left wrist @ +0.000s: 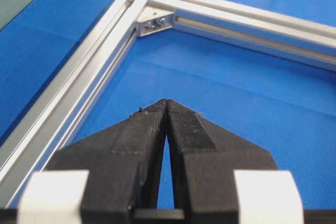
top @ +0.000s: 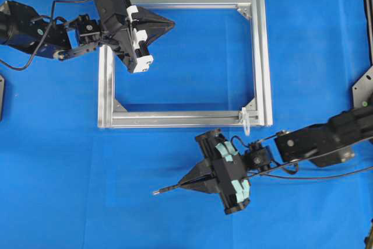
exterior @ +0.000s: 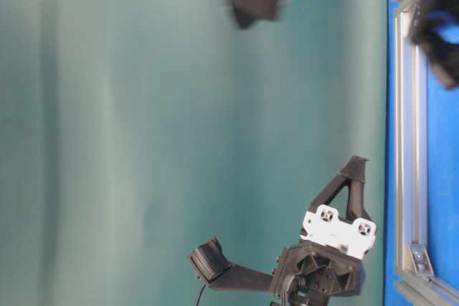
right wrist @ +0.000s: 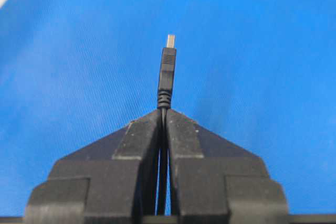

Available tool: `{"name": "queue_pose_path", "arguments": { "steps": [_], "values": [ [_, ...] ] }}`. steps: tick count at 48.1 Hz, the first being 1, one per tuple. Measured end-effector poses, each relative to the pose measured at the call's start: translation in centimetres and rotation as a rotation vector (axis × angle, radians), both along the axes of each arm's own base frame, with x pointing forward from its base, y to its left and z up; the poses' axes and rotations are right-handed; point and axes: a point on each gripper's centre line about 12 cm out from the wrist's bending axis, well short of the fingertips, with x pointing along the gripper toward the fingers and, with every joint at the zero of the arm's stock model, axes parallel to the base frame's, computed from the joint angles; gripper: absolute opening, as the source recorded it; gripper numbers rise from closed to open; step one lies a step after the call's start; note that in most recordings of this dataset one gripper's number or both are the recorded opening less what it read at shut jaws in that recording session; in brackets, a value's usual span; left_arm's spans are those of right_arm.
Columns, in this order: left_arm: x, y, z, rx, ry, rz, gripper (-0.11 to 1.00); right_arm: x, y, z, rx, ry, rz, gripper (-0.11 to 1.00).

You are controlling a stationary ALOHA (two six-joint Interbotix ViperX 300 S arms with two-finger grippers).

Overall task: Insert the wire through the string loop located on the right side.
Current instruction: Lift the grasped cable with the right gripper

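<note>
Our right gripper point(top: 183, 183) is clamped on the wire point(right wrist: 167, 72), plug sticking straight out past the fingertips, away from the frame point(top: 180, 119). We see the loop point(top: 246, 122) behind the gripper, up beside its wrist; we judge a turnaround is needed. Left gripper point(left wrist: 166, 106) is closed, empty, farther off.

Overhead straight down, side view rolled sideways, both sharing the frame point(top: 183, 59); wrist views close along their fingers point(right wrist: 181, 135).

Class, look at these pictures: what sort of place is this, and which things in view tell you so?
Probably a robotics lab test bench: a blue mat, two robot arms with claws, and a bare aluminium frame set up as a practice rig.
</note>
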Motion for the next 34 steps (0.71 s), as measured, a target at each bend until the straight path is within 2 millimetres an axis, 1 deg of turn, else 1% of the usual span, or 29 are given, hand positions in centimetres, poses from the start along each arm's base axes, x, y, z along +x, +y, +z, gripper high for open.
{"name": "queue_pose_path", "arguments": {
  "steps": [4, 11, 34],
  "values": [
    [0.0, 0.0, 0.0, -0.002, -0.001, 0.002, 0.00, -0.1, -0.1, 1.7, 0.004, -0.010, -0.002, -0.04],
    [0.0, 0.0, 0.0, -0.002, -0.001, 0.002, 0.00, -0.4, -0.2, 3.1, 0.004, -0.017, -0.002, -0.04],
    [0.0, 0.0, 0.1, -0.002, -0.002, 0.002, 0.00, -0.4, -0.2, 3.2, 0.001, -0.016, 0.000, -0.04]
  ]
}}
